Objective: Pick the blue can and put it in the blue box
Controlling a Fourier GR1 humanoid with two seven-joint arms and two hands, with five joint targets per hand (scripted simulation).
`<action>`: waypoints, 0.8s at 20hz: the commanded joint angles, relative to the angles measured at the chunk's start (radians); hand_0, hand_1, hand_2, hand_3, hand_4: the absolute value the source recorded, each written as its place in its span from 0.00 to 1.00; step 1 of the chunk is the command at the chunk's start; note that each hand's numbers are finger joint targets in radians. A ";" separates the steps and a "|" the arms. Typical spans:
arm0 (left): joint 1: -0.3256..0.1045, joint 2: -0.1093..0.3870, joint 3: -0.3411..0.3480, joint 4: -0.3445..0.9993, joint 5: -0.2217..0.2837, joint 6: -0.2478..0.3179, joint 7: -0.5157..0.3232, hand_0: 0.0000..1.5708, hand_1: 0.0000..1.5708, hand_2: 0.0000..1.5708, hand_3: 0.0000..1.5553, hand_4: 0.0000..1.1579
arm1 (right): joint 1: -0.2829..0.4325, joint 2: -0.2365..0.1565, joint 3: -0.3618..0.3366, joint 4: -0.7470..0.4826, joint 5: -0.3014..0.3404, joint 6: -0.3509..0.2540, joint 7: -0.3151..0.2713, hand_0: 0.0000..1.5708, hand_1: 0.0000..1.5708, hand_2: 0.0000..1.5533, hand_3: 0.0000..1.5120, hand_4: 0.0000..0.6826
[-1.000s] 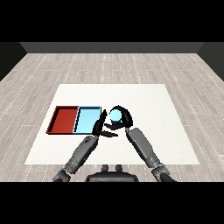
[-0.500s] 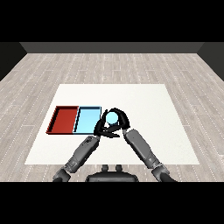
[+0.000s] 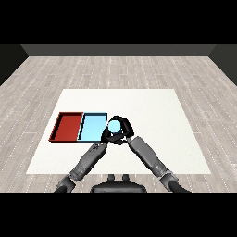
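Blue can held at the blue tray's edge

The right hand curls round the can — just at 3 o'clock of the blue tray, maybe over its rim. The left hand sits close below, at 7 o'clock — I cannot tell its fingers. The red tray lies at 9 o'clock.

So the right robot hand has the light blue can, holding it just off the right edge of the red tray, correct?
Not quite. The head view shows the right robot hand curled round the light blue cylindrical can, but at the right edge of the light blue tray, not the red one. The red rectangular tray lies further left, on the far side of the blue tray.
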 commanded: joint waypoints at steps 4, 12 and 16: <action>-0.042 0.009 -0.008 0.005 -0.130 0.103 0.086 0.20 0.20 0.31 0.21 0.16 | -0.016 0.000 0.154 0.038 -0.087 -0.090 -0.068 0.93 0.93 0.94 0.92 0.87; -0.033 0.001 -0.012 -0.024 -0.050 0.200 0.053 0.29 0.29 0.41 0.22 0.62 | -0.063 -0.001 0.190 -0.002 -0.114 -0.130 -0.016 0.93 0.93 0.94 0.92 0.88; -0.067 0.001 -0.038 0.038 -0.064 0.241 0.037 0.52 0.52 0.54 0.46 0.59 | -0.037 -0.001 0.115 0.056 -0.103 -0.034 -0.068 0.92 0.92 0.94 0.92 0.88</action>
